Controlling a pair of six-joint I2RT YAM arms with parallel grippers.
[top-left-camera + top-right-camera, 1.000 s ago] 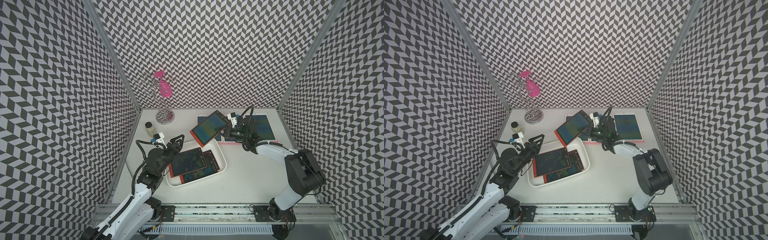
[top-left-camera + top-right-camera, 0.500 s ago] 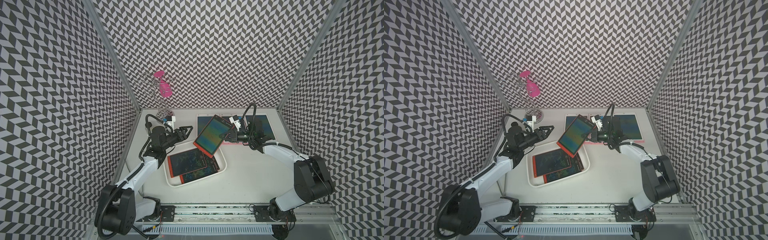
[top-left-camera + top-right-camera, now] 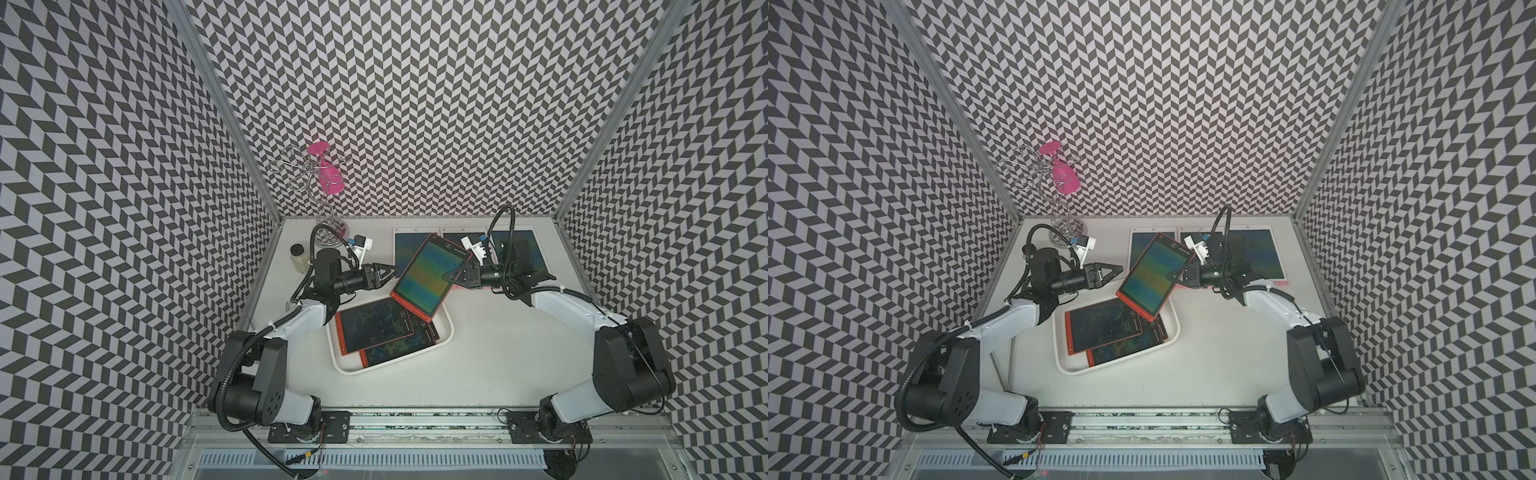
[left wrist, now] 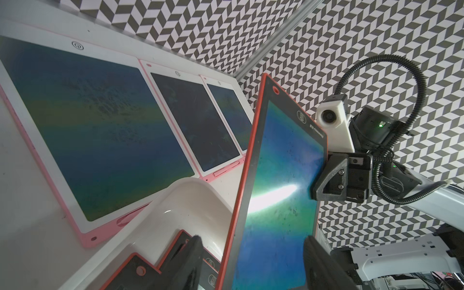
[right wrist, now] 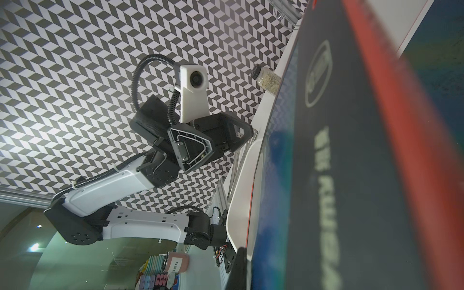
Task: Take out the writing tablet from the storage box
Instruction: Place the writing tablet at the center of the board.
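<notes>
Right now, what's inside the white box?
Three red-framed tablets lie in the storage box, the upper tablet covering most of the lower two. Anything beneath them is covered. The lifted tablet, held by the right gripper, hides the box's far corner.

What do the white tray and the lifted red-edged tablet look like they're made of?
Storage box: probably moulded plastic, glossy white, with smooth rounded corners. Writing tablet: seemingly a rigid plastic frame, red-edged, matte black bezel; its screen is glossy, mirroring a bright glare.
</notes>
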